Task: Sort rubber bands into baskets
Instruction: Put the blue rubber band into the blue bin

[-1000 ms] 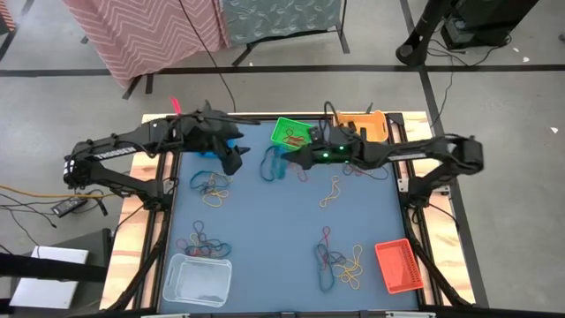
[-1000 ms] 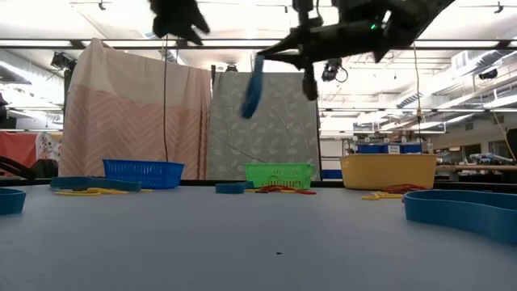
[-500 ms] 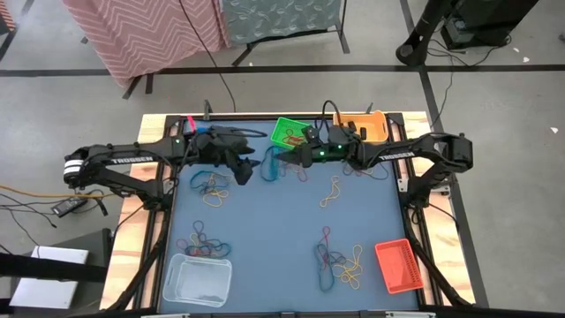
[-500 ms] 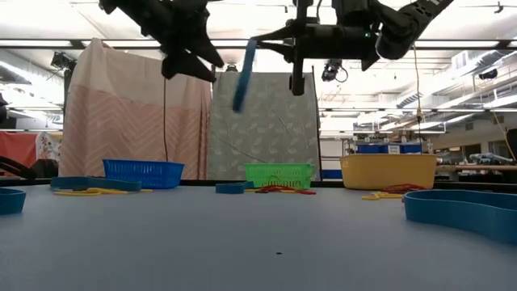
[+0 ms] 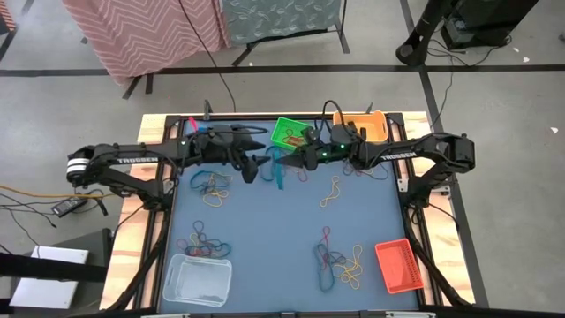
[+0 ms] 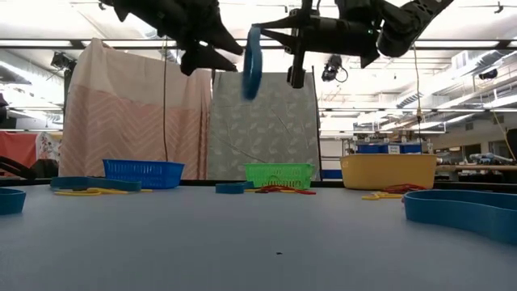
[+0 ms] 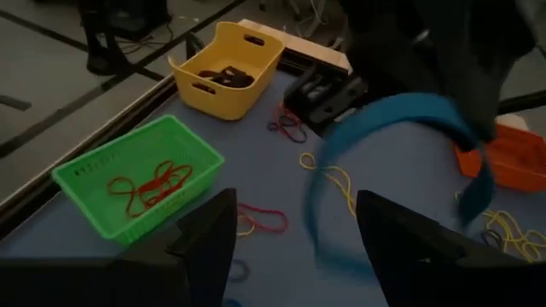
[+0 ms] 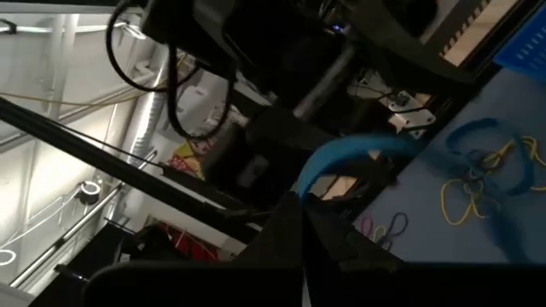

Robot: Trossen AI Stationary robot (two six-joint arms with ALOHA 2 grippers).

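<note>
Blue rubber band (image 6: 253,62): a wide loop hanging high over the table's far middle, its long axis near vertical, slightly tilted, lower end free.
Right gripper (image 5: 284,159): fingers pressed together, pinching the band's top edge.
Left gripper (image 5: 258,165): fingers spread, just beside the band, facing the right gripper; not touching it.
Green basket (image 5: 290,133): just behind both grippers, red loops inside.
Yellow-orange basket (image 5: 363,125): beside the green one, dark loops inside.
Other baskets: clear white basket (image 5: 198,279) and red-orange basket (image 5: 396,265) at the near corners.
Loose bands (image 5: 210,187): scattered clusters below the arms.
Surface: blue table mat (image 5: 274,230), wooden edging.
Room: patterned cloth screens behind the table.
</note>
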